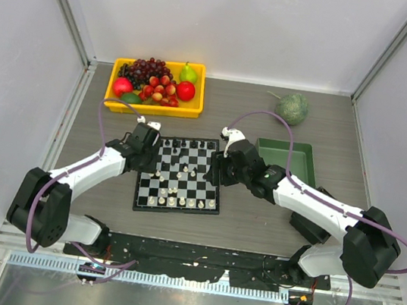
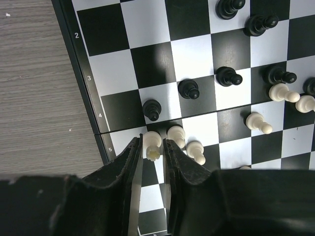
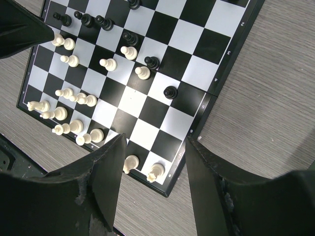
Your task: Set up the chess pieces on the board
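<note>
1 white chess piece stands between the left pincer's open fingers, at the left edge of the board. Beside it, the right pincer hangs spread and empty. The piece is probably light, hard, smooth and tippy, so grip its narrow neck.

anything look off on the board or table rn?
Nothing looks spilled or broken. The chess pieces are out of order: black and white ones stand mixed across the board's middle squares instead of in end rows. The left gripper is part open around one white piece. A green fruit lies loose, apart from the yellow fruit tray.
</note>
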Action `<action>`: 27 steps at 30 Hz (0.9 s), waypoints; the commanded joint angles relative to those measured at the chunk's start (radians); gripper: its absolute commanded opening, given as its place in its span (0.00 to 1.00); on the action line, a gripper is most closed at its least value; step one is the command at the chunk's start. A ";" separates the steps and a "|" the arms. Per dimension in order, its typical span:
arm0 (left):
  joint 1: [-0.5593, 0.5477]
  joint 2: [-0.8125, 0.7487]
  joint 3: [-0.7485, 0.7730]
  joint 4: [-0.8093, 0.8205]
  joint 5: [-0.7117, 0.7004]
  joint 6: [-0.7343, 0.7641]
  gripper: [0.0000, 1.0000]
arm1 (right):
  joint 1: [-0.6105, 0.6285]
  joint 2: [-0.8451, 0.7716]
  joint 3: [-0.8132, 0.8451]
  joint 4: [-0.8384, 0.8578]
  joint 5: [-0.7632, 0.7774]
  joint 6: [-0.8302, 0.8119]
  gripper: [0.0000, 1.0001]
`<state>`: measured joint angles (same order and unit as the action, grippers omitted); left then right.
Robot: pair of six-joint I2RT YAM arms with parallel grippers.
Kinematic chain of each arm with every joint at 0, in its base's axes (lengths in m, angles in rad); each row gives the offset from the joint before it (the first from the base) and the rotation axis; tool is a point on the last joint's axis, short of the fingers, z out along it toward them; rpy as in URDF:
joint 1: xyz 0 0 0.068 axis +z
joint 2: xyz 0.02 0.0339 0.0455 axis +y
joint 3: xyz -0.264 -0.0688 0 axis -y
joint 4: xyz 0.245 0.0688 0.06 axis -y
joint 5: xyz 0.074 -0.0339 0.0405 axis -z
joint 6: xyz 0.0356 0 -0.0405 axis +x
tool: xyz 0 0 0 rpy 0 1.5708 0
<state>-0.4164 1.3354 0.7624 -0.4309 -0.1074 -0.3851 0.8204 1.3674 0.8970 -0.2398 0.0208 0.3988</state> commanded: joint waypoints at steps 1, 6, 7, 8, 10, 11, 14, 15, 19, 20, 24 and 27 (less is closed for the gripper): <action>0.005 -0.005 -0.005 0.001 0.003 0.005 0.26 | -0.004 -0.036 0.005 0.025 0.002 0.006 0.58; 0.007 -0.008 -0.005 -0.003 0.000 0.008 0.25 | -0.004 -0.037 0.008 0.025 0.001 0.008 0.57; 0.007 -0.008 -0.005 -0.005 -0.002 0.008 0.25 | -0.004 -0.036 0.008 0.025 -0.001 0.008 0.57; 0.007 -0.008 -0.005 -0.006 -0.002 0.009 0.26 | -0.004 -0.036 0.010 0.025 -0.001 0.009 0.57; 0.007 -0.010 -0.006 -0.011 -0.005 0.011 0.30 | -0.004 -0.034 0.010 0.025 -0.004 0.008 0.57; 0.007 -0.008 -0.008 -0.012 -0.006 0.011 0.31 | -0.004 -0.036 0.010 0.025 -0.002 0.008 0.57; 0.007 -0.008 -0.009 -0.012 -0.003 0.011 0.31 | -0.004 -0.036 0.010 0.025 -0.004 0.011 0.57; 0.005 -0.008 -0.011 -0.009 -0.003 0.011 0.31 | -0.004 -0.034 0.010 0.025 -0.004 0.009 0.57; 0.007 -0.007 -0.011 -0.011 0.002 0.011 0.29 | -0.006 -0.033 0.011 0.025 -0.005 0.009 0.57; 0.007 -0.007 -0.011 -0.012 0.002 0.011 0.28 | -0.006 -0.034 0.013 0.027 -0.007 0.009 0.57; 0.005 -0.012 -0.015 -0.006 0.003 0.011 0.21 | -0.004 -0.033 0.013 0.025 -0.005 0.009 0.57; 0.007 -0.021 -0.020 0.003 0.002 0.008 0.18 | -0.004 -0.037 0.008 0.025 -0.005 0.012 0.57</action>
<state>-0.4164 1.3354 0.7532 -0.4438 -0.1078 -0.3840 0.8204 1.3674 0.8970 -0.2398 0.0200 0.3992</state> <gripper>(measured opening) 0.207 0.575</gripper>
